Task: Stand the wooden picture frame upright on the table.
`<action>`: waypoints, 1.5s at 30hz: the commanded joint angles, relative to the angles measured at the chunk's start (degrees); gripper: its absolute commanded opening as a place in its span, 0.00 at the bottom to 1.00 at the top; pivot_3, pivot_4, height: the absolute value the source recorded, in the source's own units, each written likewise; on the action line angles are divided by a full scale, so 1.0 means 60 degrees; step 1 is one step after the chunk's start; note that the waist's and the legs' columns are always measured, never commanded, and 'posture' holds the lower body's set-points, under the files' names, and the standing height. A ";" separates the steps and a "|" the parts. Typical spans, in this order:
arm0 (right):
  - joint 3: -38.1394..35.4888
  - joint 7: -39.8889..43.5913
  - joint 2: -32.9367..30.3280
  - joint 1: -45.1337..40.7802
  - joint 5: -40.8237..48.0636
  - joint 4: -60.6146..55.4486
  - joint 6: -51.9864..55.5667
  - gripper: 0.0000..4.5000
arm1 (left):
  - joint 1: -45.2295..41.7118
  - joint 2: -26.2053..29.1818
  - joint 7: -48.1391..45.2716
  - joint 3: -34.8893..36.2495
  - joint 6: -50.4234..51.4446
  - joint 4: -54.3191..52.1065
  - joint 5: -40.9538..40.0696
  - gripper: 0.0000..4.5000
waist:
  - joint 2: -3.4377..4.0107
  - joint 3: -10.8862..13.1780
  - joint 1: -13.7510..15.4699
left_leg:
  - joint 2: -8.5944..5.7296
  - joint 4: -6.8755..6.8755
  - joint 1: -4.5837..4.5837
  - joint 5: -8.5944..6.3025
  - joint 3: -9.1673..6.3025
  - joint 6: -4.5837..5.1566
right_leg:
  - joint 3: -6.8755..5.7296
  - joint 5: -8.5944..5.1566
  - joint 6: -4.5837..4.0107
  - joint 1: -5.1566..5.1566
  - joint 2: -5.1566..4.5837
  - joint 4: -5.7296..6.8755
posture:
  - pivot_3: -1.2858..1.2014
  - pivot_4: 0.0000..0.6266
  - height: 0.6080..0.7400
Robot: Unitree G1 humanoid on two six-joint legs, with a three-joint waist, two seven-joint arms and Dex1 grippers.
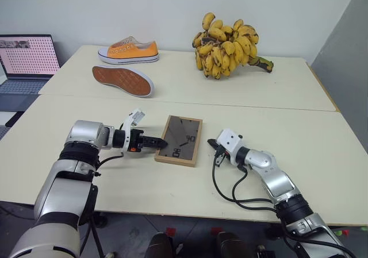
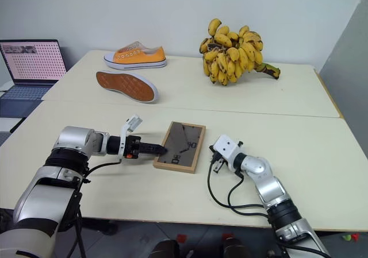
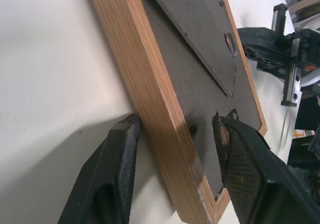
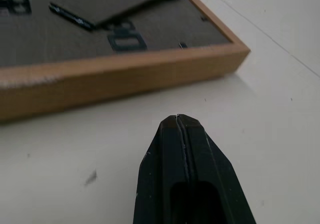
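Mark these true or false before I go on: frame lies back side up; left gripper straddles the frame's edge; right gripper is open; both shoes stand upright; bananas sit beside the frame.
1. The wooden picture frame lies back side up on the table: true.
2. The left gripper straddles its edge: true.
3. The right gripper is open: false, shut, short of the frame.
4. Both shoes stand upright: false, one shoe shows its sole.
5. The bananas sit beside the frame: false, far side.
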 commanded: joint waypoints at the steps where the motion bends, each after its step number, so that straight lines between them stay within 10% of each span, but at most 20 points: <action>1: 0.0114 -0.0061 0.0366 -0.0481 -0.0075 -0.0039 -0.0018 0.00 | -0.0129 -0.0236 -0.0084 0.0172 0.0124 -0.0239 -0.0112 0.55 | 0.0000 0.0000 -0.0001 | 0.0000 0.0000 0.0000 0.0000 -0.0002 0.0000 | -0.0001 0.0000 0.0000 0.0000 0.0000 0.0000 | 0.52 0.24 1.00; 31: 0.0056 -0.0223 0.1481 -0.1015 -0.0181 0.0455 0.0230 0.00 | -0.0036 -0.1240 0.1094 0.2232 0.2189 -0.1231 -0.1406 0.55 | 0.0005 0.0003 -0.0082 | 0.0002 0.0004 -0.0004 0.0001 -0.0023 -0.0002 | -0.0019 0.0000 -0.0001 -0.0004 -0.0001 0.0021 | 0.52 0.24 1.00; 45: -0.0141 -0.0470 0.1334 -0.1239 -0.0307 0.0901 0.0003 0.00 | 0.0083 -0.0323 0.1257 0.2320 0.1713 -0.0954 -0.1210 0.55 | 0.0006 0.0004 -0.0094 | 0.0002 0.0003 -0.0004 0.0001 -0.0025 -0.0003 | -0.0023 0.0001 -0.0001 -0.0006 0.0000 0.0023 | 0.52 0.24 1.00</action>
